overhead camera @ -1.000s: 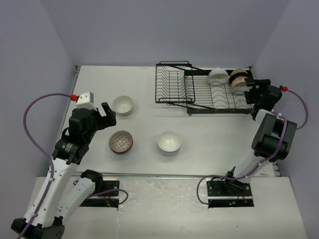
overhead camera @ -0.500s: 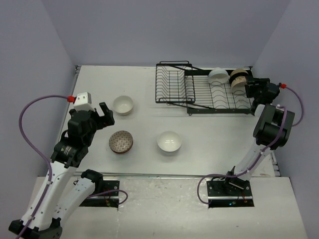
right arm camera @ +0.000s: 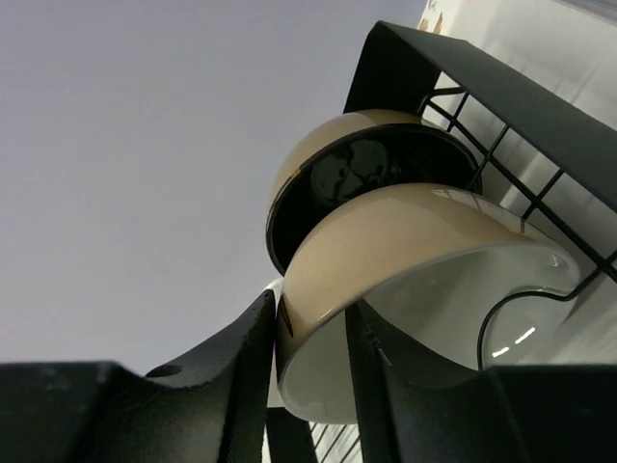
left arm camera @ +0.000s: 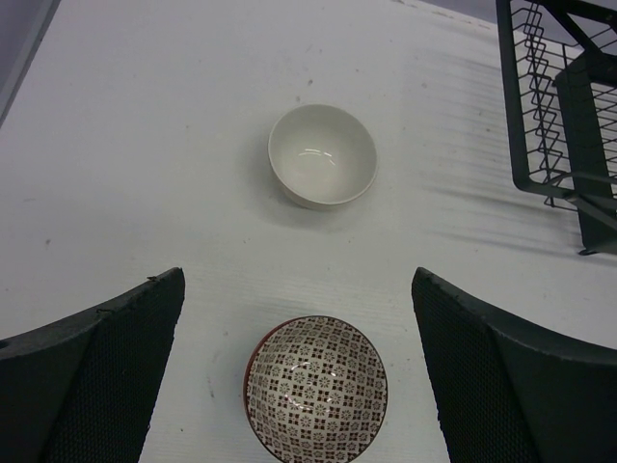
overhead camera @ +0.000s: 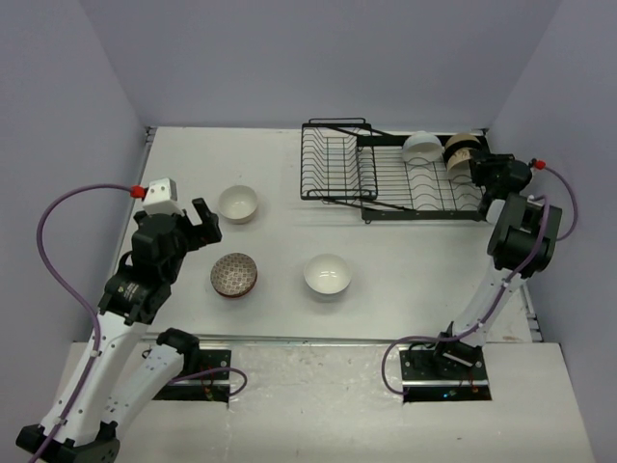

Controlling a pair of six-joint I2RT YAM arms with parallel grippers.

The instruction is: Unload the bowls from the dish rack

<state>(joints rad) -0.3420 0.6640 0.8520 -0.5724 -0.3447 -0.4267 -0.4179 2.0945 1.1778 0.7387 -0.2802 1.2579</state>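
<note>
The black wire dish rack (overhead camera: 386,178) stands at the back right and holds a white bowl (overhead camera: 421,147) and two beige bowls (overhead camera: 461,149) on edge. My right gripper (overhead camera: 479,166) is at the rack's right end. In the right wrist view its fingers (right arm camera: 246,357) straddle the wall of the nearer beige bowl (right arm camera: 405,241), one outside and one inside, closing on it. A dark-lined beige bowl (right arm camera: 376,174) stands just behind. My left gripper (left arm camera: 297,280) hangs open above the reddish-brown patterned bowl (left arm camera: 316,389), which sits on the table.
Two white bowls (overhead camera: 237,204) (overhead camera: 328,275) sit upright on the table beside the patterned bowl (overhead camera: 234,275). The rack's smaller slotted basket (left arm camera: 554,116) holds nothing I can see. Grey walls close the table on three sides.
My right gripper has pushed in toward the rack's right end and narrowed its fingers around the beige bowl's wall. The left arm drew back slightly, then stayed still.
</note>
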